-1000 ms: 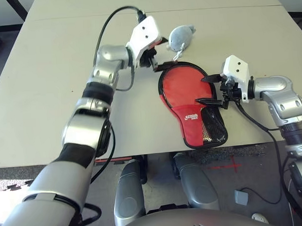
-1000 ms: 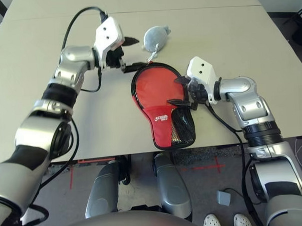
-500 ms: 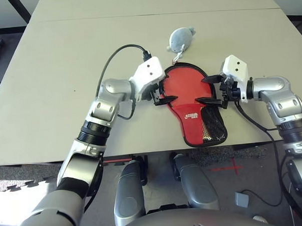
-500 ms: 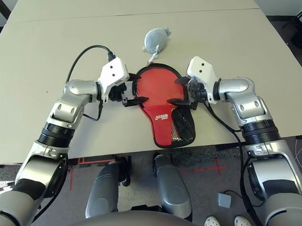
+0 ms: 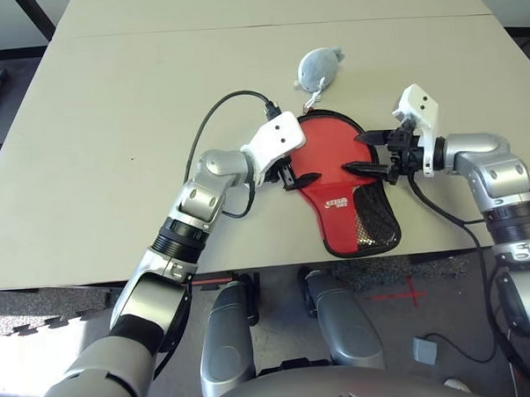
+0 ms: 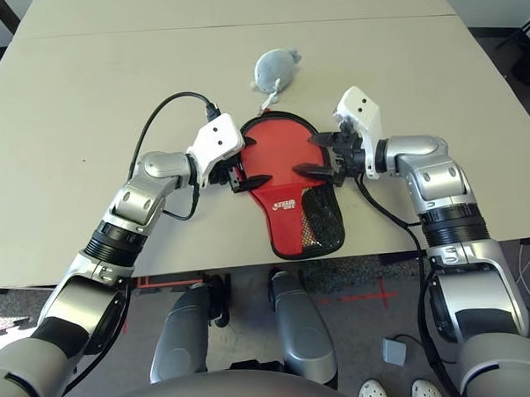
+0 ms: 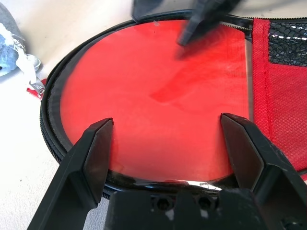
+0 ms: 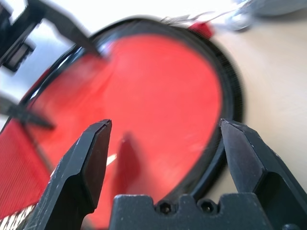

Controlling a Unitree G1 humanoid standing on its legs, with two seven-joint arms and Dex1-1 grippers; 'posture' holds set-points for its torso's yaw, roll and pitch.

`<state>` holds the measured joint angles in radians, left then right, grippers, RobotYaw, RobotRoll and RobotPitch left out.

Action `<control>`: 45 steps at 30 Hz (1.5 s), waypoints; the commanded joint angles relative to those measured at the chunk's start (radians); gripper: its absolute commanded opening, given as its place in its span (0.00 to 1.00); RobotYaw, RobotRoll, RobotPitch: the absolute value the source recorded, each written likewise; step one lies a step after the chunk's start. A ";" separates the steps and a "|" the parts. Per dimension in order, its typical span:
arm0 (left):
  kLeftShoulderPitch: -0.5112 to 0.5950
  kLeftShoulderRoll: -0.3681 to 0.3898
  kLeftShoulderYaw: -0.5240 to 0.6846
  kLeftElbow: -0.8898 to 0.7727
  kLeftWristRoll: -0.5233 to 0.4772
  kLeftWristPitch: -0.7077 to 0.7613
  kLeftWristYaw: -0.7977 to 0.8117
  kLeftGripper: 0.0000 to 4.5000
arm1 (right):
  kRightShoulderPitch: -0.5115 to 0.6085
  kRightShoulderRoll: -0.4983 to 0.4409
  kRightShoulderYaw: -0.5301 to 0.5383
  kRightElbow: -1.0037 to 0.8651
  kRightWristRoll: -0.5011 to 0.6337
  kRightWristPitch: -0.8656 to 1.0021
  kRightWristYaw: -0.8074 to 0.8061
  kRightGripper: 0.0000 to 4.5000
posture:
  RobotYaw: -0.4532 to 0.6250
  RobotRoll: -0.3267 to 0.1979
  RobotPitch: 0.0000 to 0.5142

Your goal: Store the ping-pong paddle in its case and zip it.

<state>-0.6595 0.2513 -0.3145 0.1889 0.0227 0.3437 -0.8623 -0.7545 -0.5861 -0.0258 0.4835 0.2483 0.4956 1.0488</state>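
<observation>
The left gripper (image 5: 288, 175) has its two black fingers spread wide and holds nothing. It sits at the left rim of the case (image 5: 339, 191). The right gripper (image 5: 369, 153) is spread wide too, with nothing in it, at the case's right rim.

The ping-pong paddle (image 7: 158, 100) case lies with its round red face showing. The black zipper rim looks closed around it. The case lies near the front edge of the table (image 5: 112, 126), a bit right of the middle.

I think the fingers could poke the soft rim and push the case instead of catching the zipper. The case's narrow end is very close to the front edge, so a push that way could slide it off. A grey plush toy (image 5: 316, 67) sits just past the round end, and a push could bump it.

The table's left side and far side have lots of open room.
</observation>
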 commanded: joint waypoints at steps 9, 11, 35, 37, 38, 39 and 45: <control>0.071 0.008 -0.065 -0.002 0.033 0.115 0.033 0.99 | -0.303 0.113 -0.153 0.498 0.019 -0.093 -0.263 1.00 | 0.27 0.62 0.59; 0.077 0.008 -0.068 -0.012 0.031 0.125 0.039 0.99 | -0.350 0.133 -0.178 0.573 0.024 -0.121 -0.296 1.00 | 0.27 0.62 0.59; 0.129 0.042 -0.086 -0.148 0.017 0.219 0.078 1.00 | -0.546 0.356 -0.415 0.856 0.064 -0.280 -0.699 0.96 | 0.40 0.62 0.62; 0.133 0.042 -0.087 -0.156 0.015 0.225 0.082 1.00 | -0.548 0.363 -0.417 0.858 0.057 -0.288 -0.709 0.88 | 0.41 0.62 0.63; 0.134 0.042 -0.087 -0.160 0.014 0.228 0.084 1.00 | -0.548 0.365 -0.418 0.859 0.055 -0.291 -0.713 0.79 | 0.41 0.62 0.63; 0.135 0.042 -0.086 -0.163 0.013 0.231 0.086 1.00 | -0.548 0.366 -0.420 0.859 0.053 -0.293 -0.717 0.69 | 0.42 0.62 0.63; 0.132 0.044 -0.086 -0.165 0.008 0.237 0.096 1.00 | -0.537 0.358 -0.424 0.859 0.038 -0.308 -0.733 0.21 | 0.42 0.62 0.63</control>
<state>-0.5788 0.2662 -0.3475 -0.0340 -0.0014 0.5137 -0.7658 -1.2957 -0.2225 -0.4461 1.3262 0.2964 0.1957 0.3254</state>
